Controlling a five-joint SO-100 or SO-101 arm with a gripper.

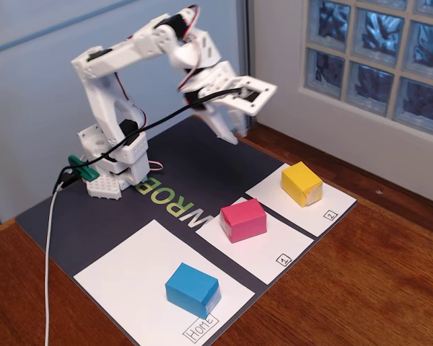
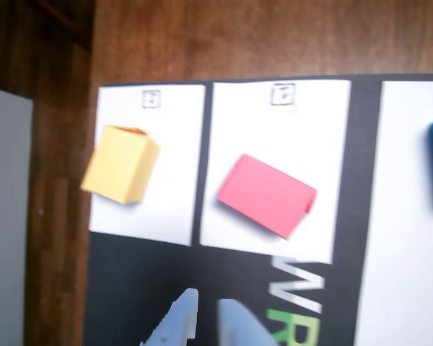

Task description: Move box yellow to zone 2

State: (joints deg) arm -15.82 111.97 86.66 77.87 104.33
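Note:
The yellow box (image 1: 302,183) lies on the white sheet marked "2" (image 1: 314,210), at the right end of the row of sheets. In the wrist view the yellow box (image 2: 120,164) sits on that sheet (image 2: 177,173) and overhangs its left edge a little. My gripper (image 1: 229,133) hangs raised above the dark mat, well behind the boxes and apart from all of them. In the wrist view its two fingertips (image 2: 208,301) stand almost together with only a thin gap, and hold nothing.
A pink box (image 1: 243,220) lies on the sheet marked "1" (image 1: 274,249). A blue box (image 1: 192,288) lies on the larger "Home" sheet (image 1: 130,270). The sheets lie on a dark mat (image 1: 195,158) on a wooden table. A glass-block window wall (image 1: 368,65) stands at the right.

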